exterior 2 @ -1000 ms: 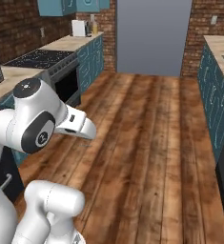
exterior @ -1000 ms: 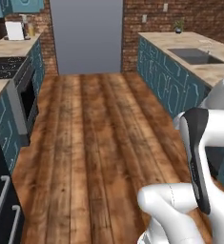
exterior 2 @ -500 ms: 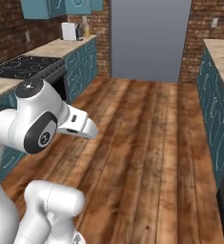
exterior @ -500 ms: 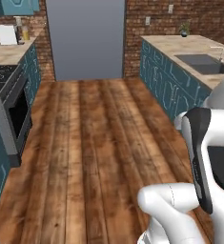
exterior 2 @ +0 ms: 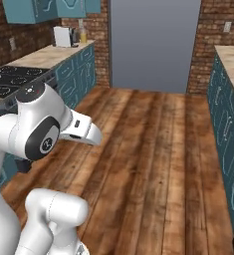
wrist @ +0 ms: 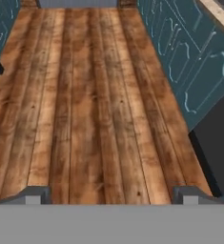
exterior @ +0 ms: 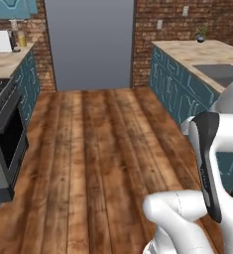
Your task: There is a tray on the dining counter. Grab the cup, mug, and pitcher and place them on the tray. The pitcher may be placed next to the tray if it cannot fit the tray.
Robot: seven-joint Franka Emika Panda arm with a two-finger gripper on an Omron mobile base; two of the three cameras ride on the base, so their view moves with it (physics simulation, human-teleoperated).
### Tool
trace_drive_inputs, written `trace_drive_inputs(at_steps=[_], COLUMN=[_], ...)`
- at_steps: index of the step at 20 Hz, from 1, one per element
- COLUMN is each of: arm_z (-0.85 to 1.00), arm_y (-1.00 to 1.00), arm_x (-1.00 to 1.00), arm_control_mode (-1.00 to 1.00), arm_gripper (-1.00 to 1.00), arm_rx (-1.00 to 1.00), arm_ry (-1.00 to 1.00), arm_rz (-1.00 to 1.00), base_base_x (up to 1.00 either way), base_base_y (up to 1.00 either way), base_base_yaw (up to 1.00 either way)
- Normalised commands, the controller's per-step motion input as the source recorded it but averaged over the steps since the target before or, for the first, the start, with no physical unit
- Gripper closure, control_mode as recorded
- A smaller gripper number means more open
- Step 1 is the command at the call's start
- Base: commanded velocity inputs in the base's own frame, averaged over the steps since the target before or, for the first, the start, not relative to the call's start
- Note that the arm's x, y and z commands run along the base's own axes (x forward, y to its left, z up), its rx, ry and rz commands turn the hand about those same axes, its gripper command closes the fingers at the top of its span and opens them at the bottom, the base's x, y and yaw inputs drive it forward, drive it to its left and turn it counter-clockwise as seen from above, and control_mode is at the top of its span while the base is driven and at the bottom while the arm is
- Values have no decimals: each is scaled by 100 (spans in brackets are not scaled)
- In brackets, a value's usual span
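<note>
No tray, cup, mug or pitcher lies before me, so I cannot tell where they stand. My gripper [wrist: 111, 193] hangs empty, fingers spread wide, over the plank floor [wrist: 85, 105]. Best drive steadily between the teal cabinets [wrist: 189, 62], arm tucked.

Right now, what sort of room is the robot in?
A rendered home kitchen, galley style. A black stove with its oven stands along one side, teal cabinets topped by a counter with a sink run along the other, and a wood plank floor lies between brick walls.
</note>
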Motion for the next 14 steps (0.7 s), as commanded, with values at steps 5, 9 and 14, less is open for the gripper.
trace_drive_inputs(at_steps=[5, 9, 14], arm_z=[0, 0, 0], arm_y=[0, 0, 0], arm_x=[0, 0, 0], arm_control_mode=[100, 100, 100], arm_gripper=[-100, -100, -100], arm_rx=[0, 0, 0], arm_ry=[0, 0, 0], arm_rz=[0, 0, 0], base_base_x=[100, 100, 100], base_base_y=[-9, -6, -1], base_base_yaw=[1, 3, 5])
